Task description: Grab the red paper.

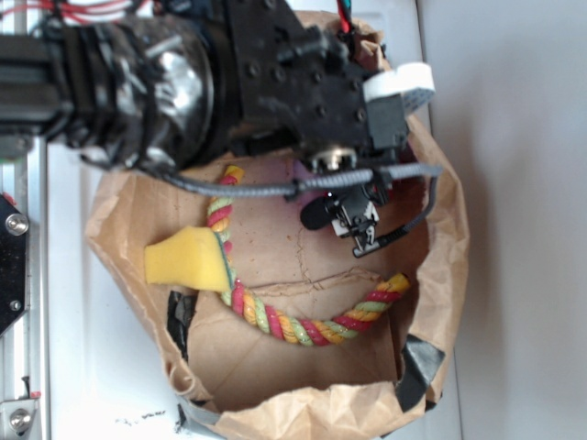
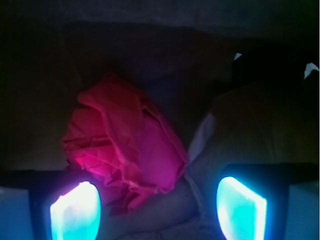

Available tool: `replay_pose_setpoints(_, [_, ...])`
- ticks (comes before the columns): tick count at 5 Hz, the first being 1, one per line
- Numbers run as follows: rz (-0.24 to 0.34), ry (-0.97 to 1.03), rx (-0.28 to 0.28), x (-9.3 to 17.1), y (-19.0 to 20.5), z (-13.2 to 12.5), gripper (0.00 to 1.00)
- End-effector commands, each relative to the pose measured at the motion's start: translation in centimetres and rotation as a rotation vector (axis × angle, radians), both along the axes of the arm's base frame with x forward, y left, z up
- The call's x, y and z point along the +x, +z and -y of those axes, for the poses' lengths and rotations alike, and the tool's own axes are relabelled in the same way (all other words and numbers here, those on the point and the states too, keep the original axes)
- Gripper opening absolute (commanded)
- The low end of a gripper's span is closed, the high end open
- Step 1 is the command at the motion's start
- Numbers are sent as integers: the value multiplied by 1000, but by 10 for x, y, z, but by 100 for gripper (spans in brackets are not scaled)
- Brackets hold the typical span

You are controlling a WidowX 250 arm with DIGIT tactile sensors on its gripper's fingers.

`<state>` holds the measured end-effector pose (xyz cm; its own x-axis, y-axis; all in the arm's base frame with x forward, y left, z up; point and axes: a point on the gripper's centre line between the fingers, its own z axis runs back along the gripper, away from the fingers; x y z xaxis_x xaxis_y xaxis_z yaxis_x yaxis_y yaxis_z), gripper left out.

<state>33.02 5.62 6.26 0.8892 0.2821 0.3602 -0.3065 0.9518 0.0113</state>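
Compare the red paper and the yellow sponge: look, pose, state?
The red paper is a crumpled, many-folded wad; the yellow sponge is a smooth, solid wedge. The paper lies just ahead of the open gripper, left of centre; the sponge sits apart from the gripper, against the braided rope. The paper shows only in the wrist view, the sponge only in the exterior view.

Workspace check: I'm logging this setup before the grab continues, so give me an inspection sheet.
Surface: brown paper bag, opened flat with raised crumpled walls, on a white table.
Job's things: red paper, crumpled wad, ahead of the fingers in the wrist view; hidden under the arm in the exterior view.
Clutter: braided rope curving across the bag; yellow sponge wedge touching it.
Grippers: gripper open, fingers apart, nothing between them.
Cables: grey cable along the arm; black wire loops below.
Surroundings: metal rail at left.
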Motion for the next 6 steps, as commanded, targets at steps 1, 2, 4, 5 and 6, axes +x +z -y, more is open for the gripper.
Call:
replay_pose_setpoints(1, [53, -23, -40, 11, 27, 7, 100])
replay_pose_setpoints(2, [31, -26, -57, 10, 32, 9, 100])
replay_pose_setpoints(4, [42, -20, -66, 5, 44, 2, 100])
replay_pose_setpoints(5, [59, -24, -69, 3, 53, 0, 100])
replay_pose_setpoints(6, [79, -21, -69, 9, 55, 1, 100])
